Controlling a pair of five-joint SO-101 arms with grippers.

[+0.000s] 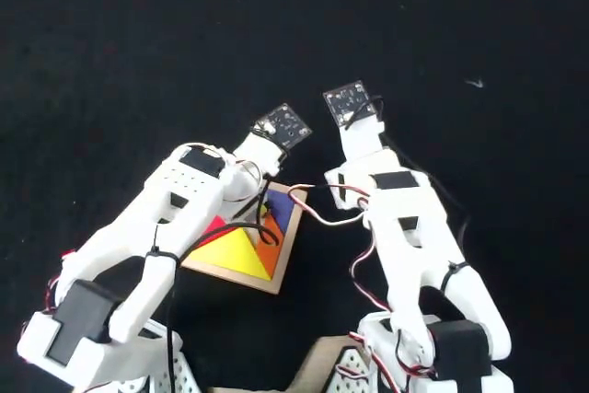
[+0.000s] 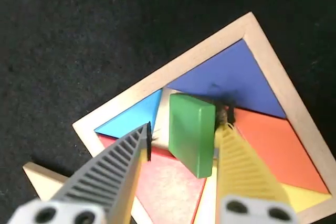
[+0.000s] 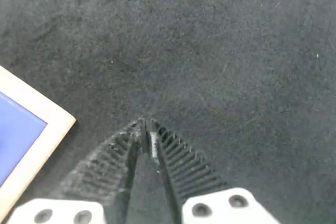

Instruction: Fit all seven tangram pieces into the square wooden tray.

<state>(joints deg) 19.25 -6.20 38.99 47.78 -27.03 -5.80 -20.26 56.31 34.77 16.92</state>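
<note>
While the other pieces in view lie flat in the tray (image 2: 273, 72), the green square (image 2: 191, 132) stands tilted near the tray's middle, over a patch of bare wood, with one edge raised. A blue triangle (image 2: 226, 80) fills the corner beyond it. A light blue triangle (image 2: 131, 119) lies beside the bare patch, and an orange parallelogram (image 2: 273, 145) lies along the adjoining rim. A red piece (image 2: 168, 187) and a yellow piece (image 2: 307, 198) take up the rest.

The left fingers (image 2: 113, 179) stand moderately apart on either side of the square. The yellow finger touches one edge. The grey finger stops short of the opposite edge, and bare wood and red show in the gap, so the square is not clamped.

In the high view the tray sits toward the near edge of the black surface (image 1: 479, 62), left of centre, with one corner turned to that edge. The left arm bends over its far side.

The right fingers (image 3: 184, 161) are closed tip to tip over bare surface, just beside a tray corner. The right arm stretches alongside the tray toward the surface's middle.

A pale tan sheet (image 1: 317, 356) lies at the near edge between the arm bases.
</note>
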